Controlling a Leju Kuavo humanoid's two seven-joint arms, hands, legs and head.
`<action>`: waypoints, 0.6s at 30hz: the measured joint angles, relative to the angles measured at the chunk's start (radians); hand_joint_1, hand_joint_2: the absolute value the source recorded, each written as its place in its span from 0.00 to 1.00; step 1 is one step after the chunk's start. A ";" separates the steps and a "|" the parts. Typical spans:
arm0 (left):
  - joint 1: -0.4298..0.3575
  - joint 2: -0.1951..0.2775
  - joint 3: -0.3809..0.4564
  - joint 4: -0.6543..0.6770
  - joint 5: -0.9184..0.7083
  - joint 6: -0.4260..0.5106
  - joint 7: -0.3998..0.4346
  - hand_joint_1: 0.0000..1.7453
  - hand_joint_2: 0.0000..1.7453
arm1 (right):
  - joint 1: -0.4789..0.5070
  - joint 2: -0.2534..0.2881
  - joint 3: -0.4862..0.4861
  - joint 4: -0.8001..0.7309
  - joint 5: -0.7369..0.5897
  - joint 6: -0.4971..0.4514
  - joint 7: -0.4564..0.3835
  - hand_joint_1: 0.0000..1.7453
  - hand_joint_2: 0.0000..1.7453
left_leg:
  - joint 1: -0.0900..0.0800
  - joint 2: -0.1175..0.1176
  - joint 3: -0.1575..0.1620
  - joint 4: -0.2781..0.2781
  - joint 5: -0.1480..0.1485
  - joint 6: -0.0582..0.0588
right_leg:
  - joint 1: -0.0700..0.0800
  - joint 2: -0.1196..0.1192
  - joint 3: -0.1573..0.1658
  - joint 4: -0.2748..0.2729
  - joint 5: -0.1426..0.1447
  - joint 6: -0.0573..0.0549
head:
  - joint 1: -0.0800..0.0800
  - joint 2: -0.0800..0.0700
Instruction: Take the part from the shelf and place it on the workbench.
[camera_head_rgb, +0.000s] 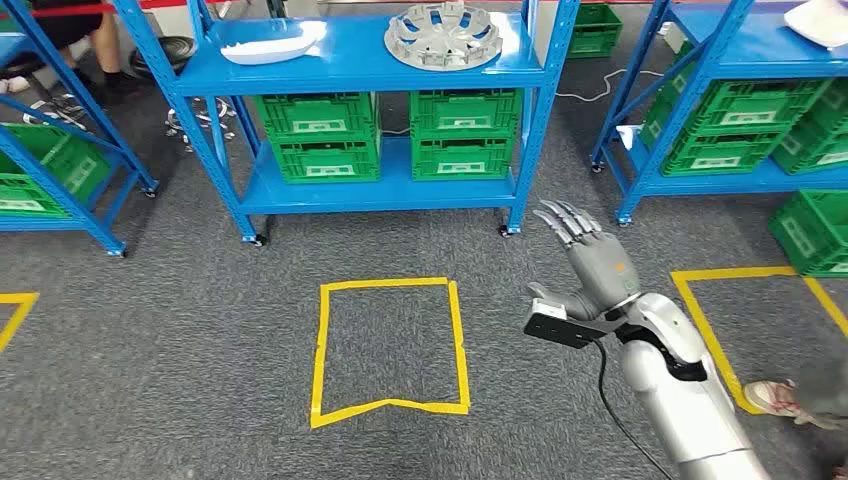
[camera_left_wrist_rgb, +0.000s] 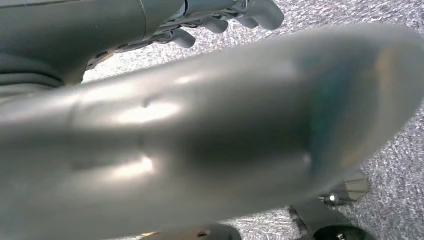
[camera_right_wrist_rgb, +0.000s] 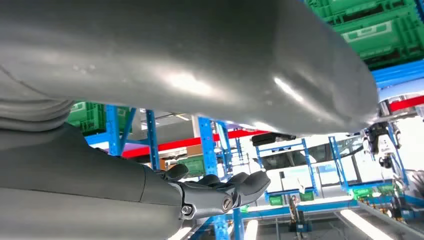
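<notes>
A round silver spoked part (camera_head_rgb: 443, 35) lies on the top level of the blue shelf (camera_head_rgb: 370, 68) straight ahead. Left of it on the same level lies a white curved part (camera_head_rgb: 272, 42). My right hand (camera_head_rgb: 582, 258) is raised in front of the shelf's right leg, well below and to the right of the silver part, fingers apart and holding nothing. In the right wrist view its dark fingers (camera_right_wrist_rgb: 220, 192) stretch out with nothing in them. My left hand (camera_left_wrist_rgb: 210, 125) hangs over the grey carpet, its fingers (camera_left_wrist_rgb: 220, 20) holding nothing.
Green crates (camera_head_rgb: 390, 135) fill the shelf's lower levels. A yellow tape square (camera_head_rgb: 390, 345) marks the carpet in front of it, and another yellow outline (camera_head_rgb: 715, 320) lies to the right. More blue shelves with crates stand at both sides. A person's shoe (camera_head_rgb: 775, 397) is at the right edge.
</notes>
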 joint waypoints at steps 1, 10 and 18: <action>0.001 0.000 0.000 0.000 0.000 0.000 0.000 0.00 0.00 | -0.001 0.000 0.000 0.000 0.000 0.000 -0.002 0.00 0.00 | -0.001 0.000 0.000 0.000 -0.001 0.004 | -0.001 0.000 0.001 -0.002 0.000 0.003 | 0.001 0.000; 0.005 0.001 0.014 0.000 0.000 0.008 -0.002 0.00 0.00 | -0.020 0.001 -0.002 0.023 -0.004 -0.003 -0.016 0.00 0.00 | -0.008 -0.001 0.025 -0.006 -0.019 0.046 | 0.004 -0.003 -0.169 0.271 -0.070 0.010 | 0.004 0.000; 0.002 0.001 0.017 0.000 0.000 0.008 -0.002 0.00 0.00 | -0.015 0.000 -0.012 0.025 -0.007 -0.006 -0.016 0.00 0.00 | -0.016 -0.002 0.050 -0.005 -0.049 0.014 | 0.020 -0.001 -0.062 0.009 0.051 -0.027 | 0.004 0.000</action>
